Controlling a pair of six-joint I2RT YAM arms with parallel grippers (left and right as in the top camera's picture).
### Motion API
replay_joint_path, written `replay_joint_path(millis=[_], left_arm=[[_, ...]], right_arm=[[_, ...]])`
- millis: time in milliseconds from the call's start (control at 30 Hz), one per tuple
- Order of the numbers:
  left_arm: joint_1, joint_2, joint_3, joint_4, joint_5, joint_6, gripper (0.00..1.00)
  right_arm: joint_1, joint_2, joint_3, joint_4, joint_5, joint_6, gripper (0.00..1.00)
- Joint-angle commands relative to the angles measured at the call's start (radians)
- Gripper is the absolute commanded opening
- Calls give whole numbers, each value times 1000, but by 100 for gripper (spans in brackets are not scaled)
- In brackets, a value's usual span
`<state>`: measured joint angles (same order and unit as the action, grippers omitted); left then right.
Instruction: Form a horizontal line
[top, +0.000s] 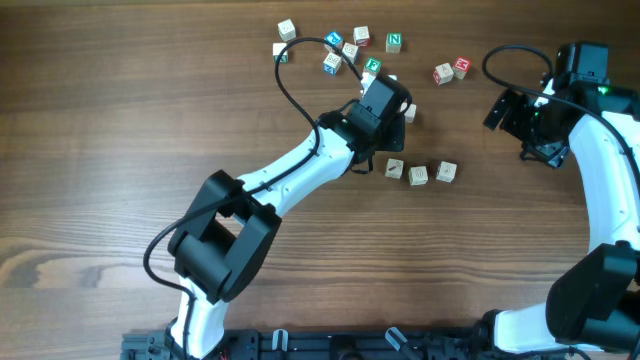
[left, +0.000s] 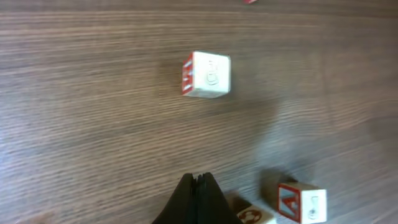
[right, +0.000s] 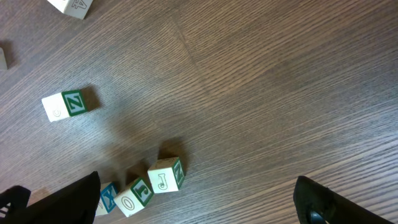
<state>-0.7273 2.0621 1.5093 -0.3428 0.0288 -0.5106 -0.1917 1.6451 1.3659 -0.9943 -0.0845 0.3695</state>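
Note:
Three cream cubes with faint marks lie in a short left-to-right row on the table: left cube (top: 395, 169), middle cube (top: 418, 175), right cube (top: 446, 172). Small gaps separate them and the row is slightly uneven. My left gripper (top: 405, 108) hovers above and behind the row, apart from it. In the left wrist view its fingers (left: 198, 186) are shut and empty. My right gripper (top: 503, 108) is at the far right, away from the row. In the right wrist view it (right: 198, 180) is wide open and empty.
Several lettered cubes lie scattered at the back: green ones (top: 394, 42), blue ones (top: 333, 40) and two red ones (top: 452, 70). The left wrist view shows a red-sided cube (left: 208, 74) and a red A cube (left: 301, 202). The right wrist view shows a Z cube (right: 65, 104) and a J cube (right: 166, 174).

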Motion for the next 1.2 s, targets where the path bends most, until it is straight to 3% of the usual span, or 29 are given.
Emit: replay_joint_path(millis=[0,167,567,1167], left_arm=[[-2,36,-4,11,40,36,4],[-4,95,-4,9,143,35,4],[-24,97,-4,-95,143,32,4],[-30,97,-4,-65,200,33,4]], right_arm=[[-2,-24,19,-3,18,-10,100],[-2,-24,19,-15,18,-10,100],[-2,-24,19,-17,18,-10,100],[-2,-24,19,-16,18,-10,99]])
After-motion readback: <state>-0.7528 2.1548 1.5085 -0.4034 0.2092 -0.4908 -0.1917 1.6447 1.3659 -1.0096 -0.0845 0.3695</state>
